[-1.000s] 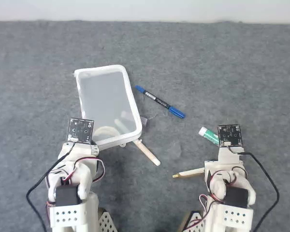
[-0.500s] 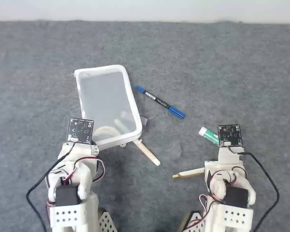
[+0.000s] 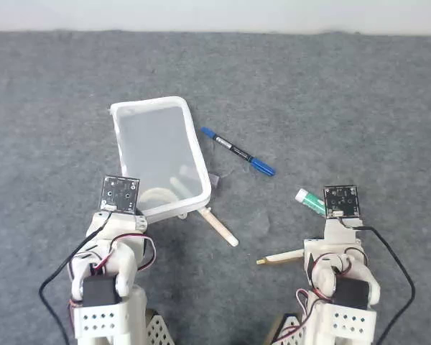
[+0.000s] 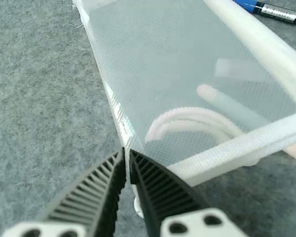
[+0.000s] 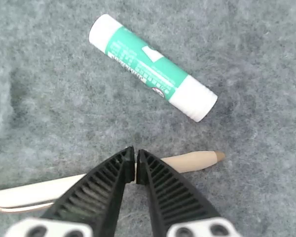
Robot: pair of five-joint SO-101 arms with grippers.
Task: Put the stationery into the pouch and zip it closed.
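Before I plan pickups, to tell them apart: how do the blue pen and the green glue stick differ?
The blue pen is long and thin; the glue stick is short and thick. The blue pen has blue ends and a black middle; the glue stick is green with white ends. The blue pen lies beside the pouch; the glue stick, just ahead of the right tool. Both lie flat on the grey mat.

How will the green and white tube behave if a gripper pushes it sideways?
The tube is round and lies flat, so it will probably roll, though the fuzzy mat may slow it. It looks rigid and smooth, so it might slip.
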